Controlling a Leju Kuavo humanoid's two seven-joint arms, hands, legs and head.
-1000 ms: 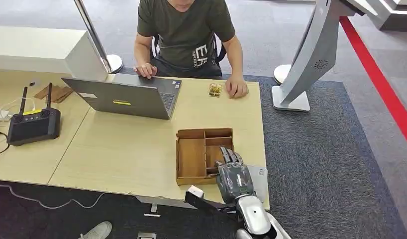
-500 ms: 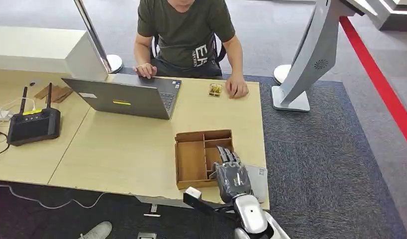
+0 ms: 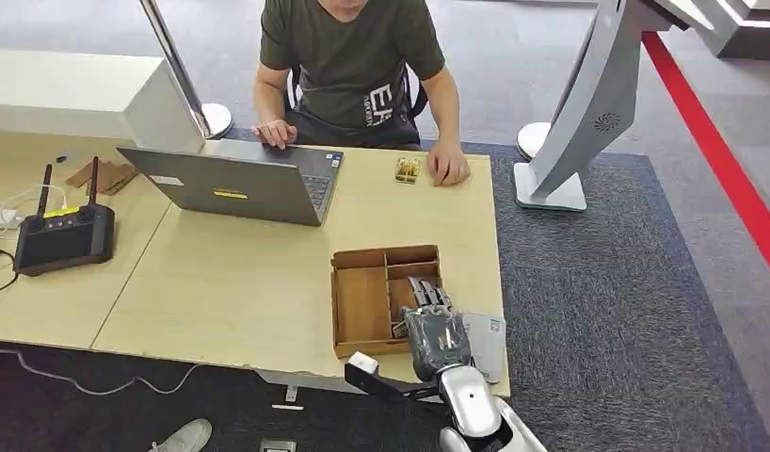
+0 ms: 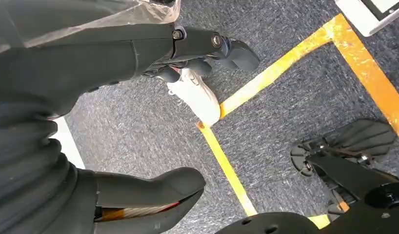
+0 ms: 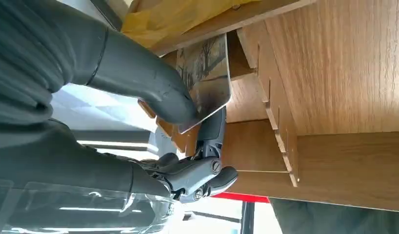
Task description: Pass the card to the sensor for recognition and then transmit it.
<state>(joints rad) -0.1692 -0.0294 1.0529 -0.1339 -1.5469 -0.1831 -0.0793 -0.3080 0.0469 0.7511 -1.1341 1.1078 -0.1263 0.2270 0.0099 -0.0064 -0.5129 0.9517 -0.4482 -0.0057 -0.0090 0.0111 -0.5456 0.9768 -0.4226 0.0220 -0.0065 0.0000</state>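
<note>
Head view, nearest first: one silver arm comes up from the lower edge, and its right hand [image 3: 436, 330] reaches over the near right part of one wooden tray [image 3: 360, 301], fingers pointing away from the robot into the tray's small right-hand compartments. Right wrist view shows the grip closely — the thick thumb [image 5: 153, 87] and a darker finger behind pinch one card [image 5: 205, 80], a picture card with a dark printed scene, held on edge above the tray's wooden dividers [image 5: 278, 131]. Just right of that hand on the table [image 3: 240, 282] lies one flat grey pad [image 3: 487, 341] by the table's near right corner. Left wrist view has the left hand [image 4: 153, 122] hanging over grey carpet crossed by yellow tape lines; its thumb and fingers are spread with nothing between them. Farther along the table, at its left, sits one black box with two upright antennas [image 3: 63, 234], then one open grey laptop [image 3: 235, 184] with its back to the robot. At the far edge one small yellow packet [image 3: 408, 169] lies just beside a person's hand [image 3: 448, 166] — one person [image 3: 348, 66] in a dark green T-shirt sits there, the other hand by the laptop. Beyond the table's right end stands one white stand [image 3: 579, 113] on the carpet.
</note>
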